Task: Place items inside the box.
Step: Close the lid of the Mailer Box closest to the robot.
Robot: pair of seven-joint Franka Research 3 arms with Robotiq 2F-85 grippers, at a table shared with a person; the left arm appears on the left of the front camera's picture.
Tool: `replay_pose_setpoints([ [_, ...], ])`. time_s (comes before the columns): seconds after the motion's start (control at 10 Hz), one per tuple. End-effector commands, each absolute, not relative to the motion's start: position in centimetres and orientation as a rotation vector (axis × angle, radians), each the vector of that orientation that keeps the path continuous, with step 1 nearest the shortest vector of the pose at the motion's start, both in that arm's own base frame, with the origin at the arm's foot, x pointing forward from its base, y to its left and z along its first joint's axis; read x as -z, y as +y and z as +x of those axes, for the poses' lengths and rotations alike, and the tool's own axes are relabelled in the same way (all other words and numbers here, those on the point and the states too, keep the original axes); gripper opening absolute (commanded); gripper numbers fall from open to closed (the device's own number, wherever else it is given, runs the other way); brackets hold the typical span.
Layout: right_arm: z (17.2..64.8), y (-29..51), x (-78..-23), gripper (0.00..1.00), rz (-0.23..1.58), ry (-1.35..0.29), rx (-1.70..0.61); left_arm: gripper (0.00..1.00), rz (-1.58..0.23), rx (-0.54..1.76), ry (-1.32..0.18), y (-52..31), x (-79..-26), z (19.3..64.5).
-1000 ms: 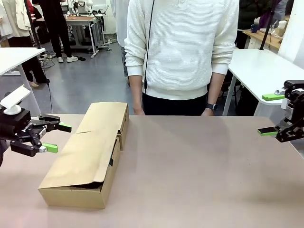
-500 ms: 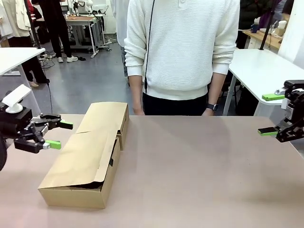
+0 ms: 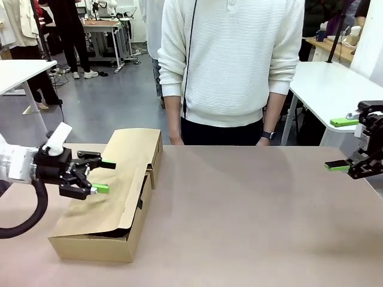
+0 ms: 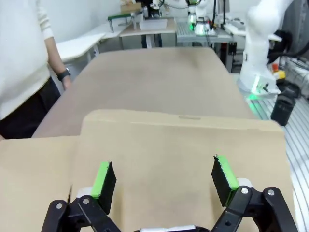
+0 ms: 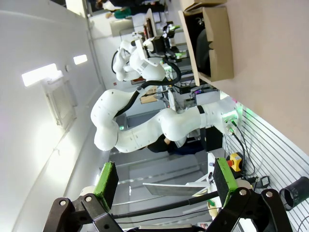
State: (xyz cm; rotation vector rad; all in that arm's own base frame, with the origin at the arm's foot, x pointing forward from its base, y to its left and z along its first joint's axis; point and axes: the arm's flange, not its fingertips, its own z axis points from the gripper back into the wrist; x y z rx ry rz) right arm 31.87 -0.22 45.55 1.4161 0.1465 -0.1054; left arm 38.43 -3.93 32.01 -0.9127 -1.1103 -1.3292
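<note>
Grey floor [image 3: 114, 101] behind the brown table [image 3: 251, 215]; white tables [image 3: 335, 84] right and left of it.

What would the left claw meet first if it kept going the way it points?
Probably the near flap lid of the cardboard box: the open left claw hovers just over it, though its height above it is unclear.

A person in a white ribbed sweater [image 3: 230, 60] and dark trousers stood at the far edge of the tan table [image 3: 251, 215], with a dark wristwatch [image 3: 267, 135] on one wrist. Behind, a grey floor [image 3: 108, 101] stretched toward a workbench [image 3: 102, 25] cluttered with equipment. White tables stood at either side of the room: one at picture left [image 3: 18, 70], one at picture right [image 3: 326, 84].
</note>
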Motion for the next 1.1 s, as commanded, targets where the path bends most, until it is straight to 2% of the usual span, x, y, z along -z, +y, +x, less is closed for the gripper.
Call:
replay_pose_setpoints([
  [0.0, 31.9, -0.4, -45.9, 1.0, 1.417, 0.155, 0.101, 1.0, -0.853, 1.403, -1.099, -6.1, -30.1, 32.4],
  [0.4, 31.9, -0.4, -45.9, 1.0, 1.417, 0.155, 0.101, 1.0, -0.722, 1.542, -0.98, -7.1, -27.6, 31.0],
  [0.6, 31.9, -0.4, -45.9, 1.0, 1.417, 0.155, 0.101, 1.0, -0.751, 1.519, -0.976, -6.7, -28.4, 31.1],
  [0.8, 31.9, -0.4, -45.9, 1.0, 1.417, 0.155, 0.101, 1.0, -0.848, 1.376, -0.957, -5.2, -31.4, 31.5],
  [1.0, 31.9, -0.4, -45.9, 1.0, 1.417, 0.155, 0.101, 1.0, -1.063, 1.156, -0.94, -1.9, -36.3, 31.6],
])
